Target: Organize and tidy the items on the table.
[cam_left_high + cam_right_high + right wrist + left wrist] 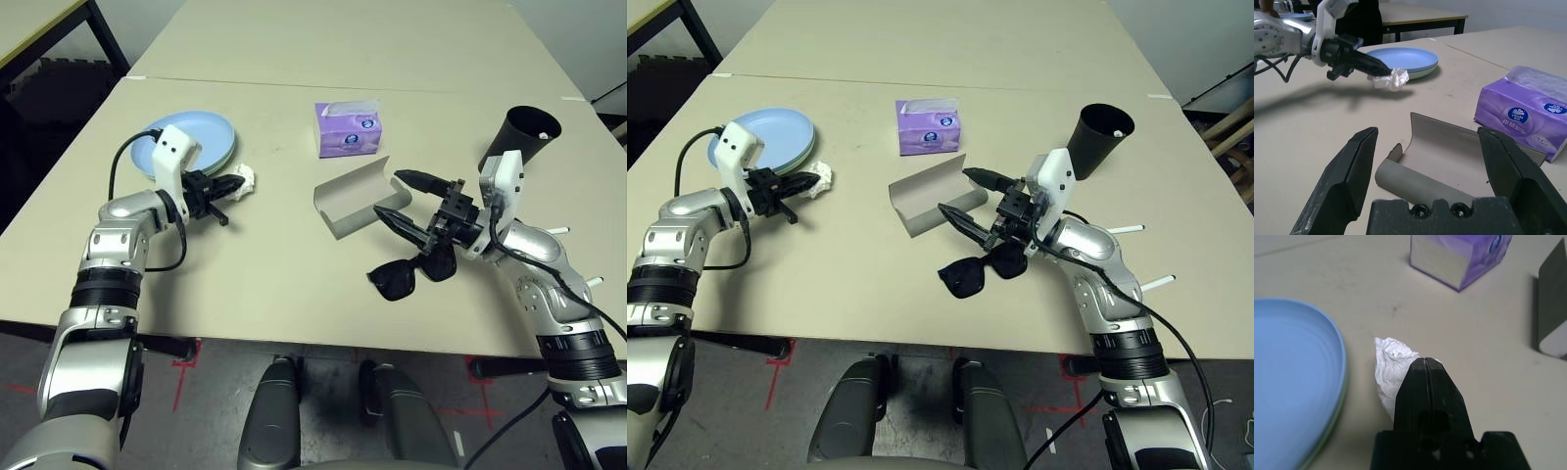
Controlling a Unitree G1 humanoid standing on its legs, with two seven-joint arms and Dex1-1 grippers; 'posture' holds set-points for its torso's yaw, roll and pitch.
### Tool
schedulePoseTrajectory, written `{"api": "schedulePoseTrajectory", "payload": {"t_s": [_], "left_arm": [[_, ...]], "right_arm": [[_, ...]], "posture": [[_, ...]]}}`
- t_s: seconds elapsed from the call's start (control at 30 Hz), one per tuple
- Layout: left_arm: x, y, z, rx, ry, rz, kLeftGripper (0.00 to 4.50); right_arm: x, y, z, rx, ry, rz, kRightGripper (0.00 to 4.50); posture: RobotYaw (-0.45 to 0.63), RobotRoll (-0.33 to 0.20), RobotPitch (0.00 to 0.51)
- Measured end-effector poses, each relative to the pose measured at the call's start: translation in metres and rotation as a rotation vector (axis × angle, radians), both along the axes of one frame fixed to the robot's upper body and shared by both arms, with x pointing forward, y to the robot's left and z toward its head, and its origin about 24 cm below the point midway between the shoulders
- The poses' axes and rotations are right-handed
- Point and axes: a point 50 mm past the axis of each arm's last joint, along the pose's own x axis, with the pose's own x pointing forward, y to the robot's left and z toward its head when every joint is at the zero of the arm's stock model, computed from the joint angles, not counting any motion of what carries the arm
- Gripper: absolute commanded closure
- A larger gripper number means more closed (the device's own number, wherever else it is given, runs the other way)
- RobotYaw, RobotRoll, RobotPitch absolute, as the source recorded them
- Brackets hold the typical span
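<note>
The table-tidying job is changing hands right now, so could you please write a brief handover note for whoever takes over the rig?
Left pincer: shut on the crumpled tissue, held just off the table beside the stacked plates.
Right pincer: open, holding nothing, hovering over the open glasses case.
Sunglasses lie on the table in front of the case, under the right wrist. Black cup stands at the far right, tissue box behind the case. Thin white sticks lie near the right arm.
Done: plates stacked, tissue gripped.
Left: dispose of tissue, case the sunglasses, close the case, clear the sticks.
</note>
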Motion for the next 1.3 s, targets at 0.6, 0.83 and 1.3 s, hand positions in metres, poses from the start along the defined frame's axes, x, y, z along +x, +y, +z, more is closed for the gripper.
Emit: {"api": "schedulePoseTrajectory", "payload": {"t_s": [0.6,0.83,1.3], "left_arm": [[0.028,0.036,0.052,-0.038,-0.148,0.31,4.49],[0.03,0.036,0.039,0.027,-0.108,0.313,3.84],[0.022,0.034,0.048,-0.016,-0.189,0.184,0.04]], "right_arm": [[0.003,0.003,0.004,0.011,-0.017,-0.006,0.0],[0.003,0.003,0.004,0.01,-0.018,-0.011,0.0],[0.003,0.002,0.004,0.008,-0.024,-0.007,0.0]], "posture": [[0.21,0.0,0.177],[0.21,0.0,0.177],[0.21,0.0,0.182]]}}
